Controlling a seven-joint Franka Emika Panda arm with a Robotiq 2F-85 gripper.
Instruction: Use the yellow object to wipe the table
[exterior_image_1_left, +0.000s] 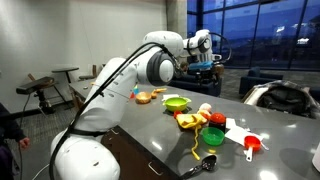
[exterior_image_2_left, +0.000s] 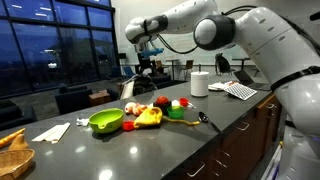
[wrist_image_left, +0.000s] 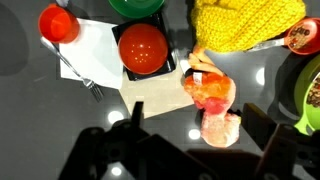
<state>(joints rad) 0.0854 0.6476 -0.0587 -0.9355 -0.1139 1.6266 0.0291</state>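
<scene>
The yellow object is a knitted yellow cloth (wrist_image_left: 245, 22) lying on the dark table (wrist_image_left: 40, 120), at the top right of the wrist view. It also shows in both exterior views (exterior_image_1_left: 189, 121) (exterior_image_2_left: 148, 117) among the other items. My gripper (wrist_image_left: 197, 125) is open and empty, its two dark fingers either side of an orange-pink toy (wrist_image_left: 212, 98) far below. In both exterior views the gripper (exterior_image_1_left: 205, 62) (exterior_image_2_left: 150, 55) hangs high above the table, well clear of the cloth.
Near the cloth are a red bowl (wrist_image_left: 142, 47) on a black square, a red cup (wrist_image_left: 58, 22), a white napkin (wrist_image_left: 90, 50) with a fork (wrist_image_left: 78, 75), a green bowl (exterior_image_1_left: 176, 103) (exterior_image_2_left: 105, 121), and a white roll (exterior_image_2_left: 199, 83).
</scene>
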